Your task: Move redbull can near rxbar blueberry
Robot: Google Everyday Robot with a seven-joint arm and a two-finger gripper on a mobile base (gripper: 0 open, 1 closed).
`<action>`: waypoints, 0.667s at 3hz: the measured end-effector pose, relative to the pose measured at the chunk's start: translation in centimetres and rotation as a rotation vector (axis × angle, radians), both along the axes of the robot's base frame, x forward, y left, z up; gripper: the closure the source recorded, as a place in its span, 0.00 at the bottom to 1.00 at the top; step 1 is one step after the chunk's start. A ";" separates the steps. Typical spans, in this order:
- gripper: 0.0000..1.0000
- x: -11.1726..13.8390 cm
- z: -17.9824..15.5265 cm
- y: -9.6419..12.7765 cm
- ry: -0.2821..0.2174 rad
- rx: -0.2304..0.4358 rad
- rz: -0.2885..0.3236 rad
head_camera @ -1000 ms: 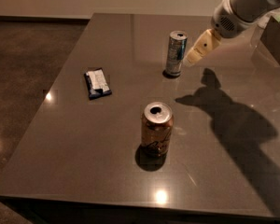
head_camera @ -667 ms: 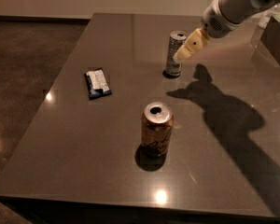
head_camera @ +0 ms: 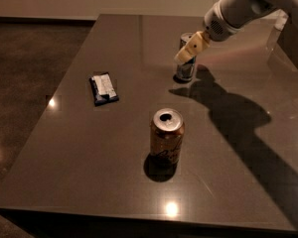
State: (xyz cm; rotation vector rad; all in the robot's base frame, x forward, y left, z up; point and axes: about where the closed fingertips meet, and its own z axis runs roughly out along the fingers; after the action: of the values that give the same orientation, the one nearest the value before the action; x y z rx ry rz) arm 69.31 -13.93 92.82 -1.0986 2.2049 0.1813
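Observation:
The redbull can (head_camera: 185, 72) stands upright on the dark table (head_camera: 79, 172), toward the far middle. My gripper (head_camera: 191, 47) comes in from the upper right and overlaps the can's upper half, hiding part of its top. The rxbar blueberry (head_camera: 103, 88), a dark-blue bar with a white label panel, lies flat to the left of the can, well apart from it.
A wider gold/orange can (head_camera: 167, 137) stands upright in the middle of the table, in front of the redbull can. The arm casts a broad shadow (head_camera: 238, 118) over the table's right side. A dark object (head_camera: 293, 43) stands at the far right edge.
My gripper has moved left and down, from beside the redbull can's right side to over its upper half. The cans and the bar have not moved.

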 end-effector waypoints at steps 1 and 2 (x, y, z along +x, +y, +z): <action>0.37 -0.1 0.0 1.3 0.004 0.029 0.034; 0.59 -0.5 0.5 2.5 0.006 0.051 0.066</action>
State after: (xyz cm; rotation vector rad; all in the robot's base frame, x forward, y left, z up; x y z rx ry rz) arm 68.83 -11.45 93.31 -1.1442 2.1588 0.2684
